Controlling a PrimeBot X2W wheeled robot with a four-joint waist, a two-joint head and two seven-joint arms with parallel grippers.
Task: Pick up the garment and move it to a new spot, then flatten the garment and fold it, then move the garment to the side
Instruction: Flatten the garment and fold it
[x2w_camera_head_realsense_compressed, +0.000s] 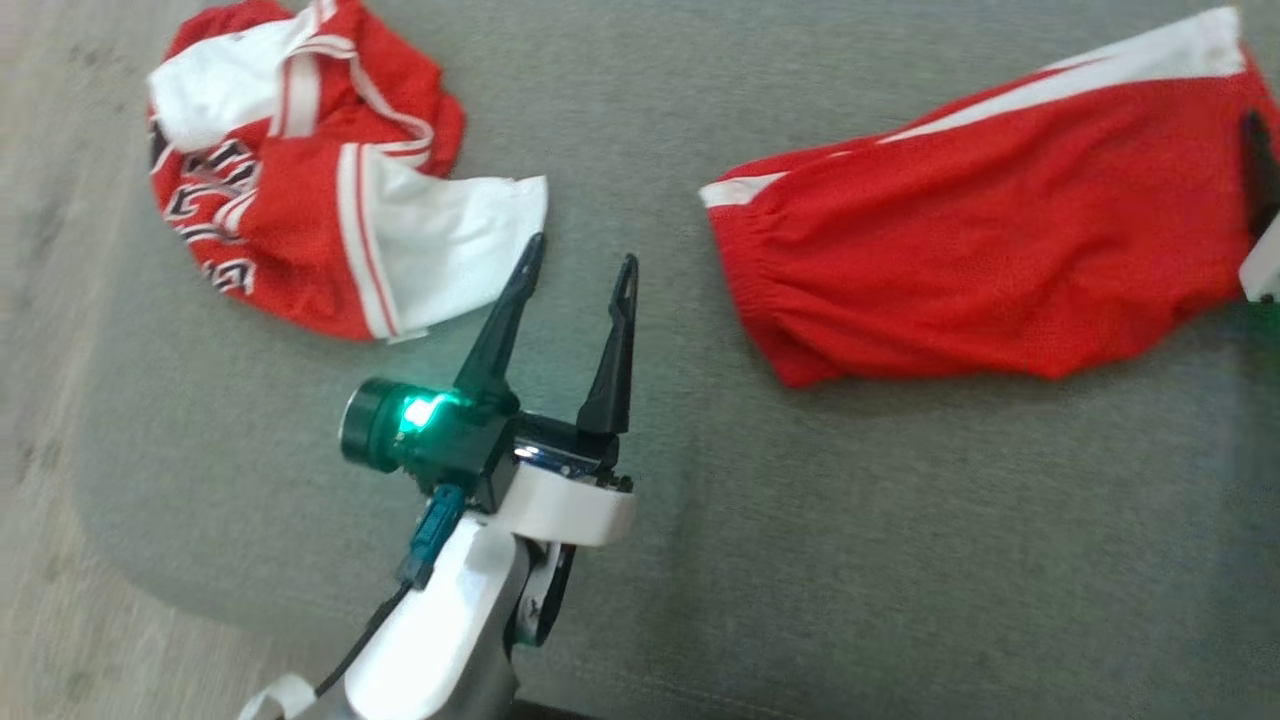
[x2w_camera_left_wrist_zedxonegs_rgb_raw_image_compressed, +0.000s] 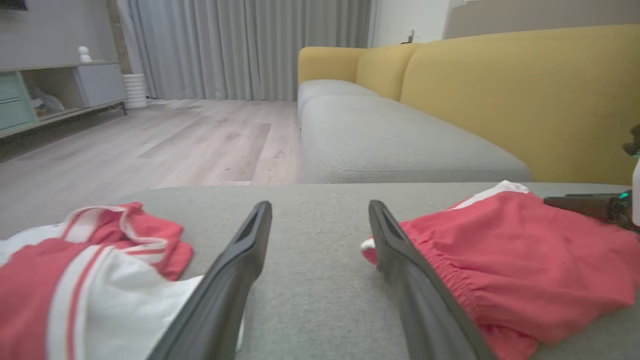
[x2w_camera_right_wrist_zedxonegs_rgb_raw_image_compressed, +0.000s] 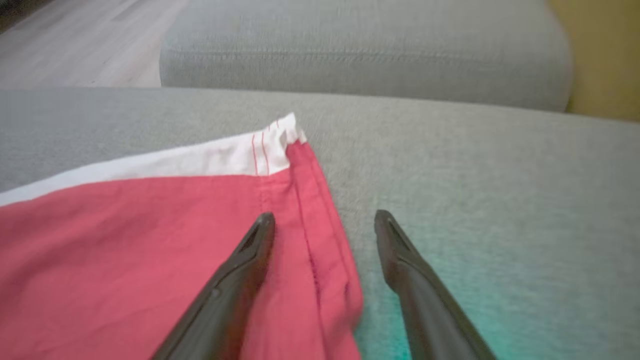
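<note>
Both released, holding nothing: our left gripper (x2w_camera_head_realsense_compressed: 582, 250) over cushion (x2w_camera_head_realsense_compressed: 800, 550) middle, right gripper (x2w_camera_right_wrist_zedxonegs_rgb_raw_image_compressed: 325, 215) straddling shorts' (x2w_camera_head_realsense_compressed: 990, 240) hem | shorts flat toward right edge, we judge not yet laid aside | jersey (x2w_camera_head_realsense_compressed: 300, 170) crumpled, far-left corner

The garment (x2w_camera_head_realsense_compressed: 990, 230), red mesh shorts with a white side stripe and a gathered elastic waistband, lies flat and slightly aslant on the grey cushion (x2w_camera_head_realsense_compressed: 800, 550) off to my right, its waistband end toward the middle, its stitched hem with the white corner farthest right.
</note>
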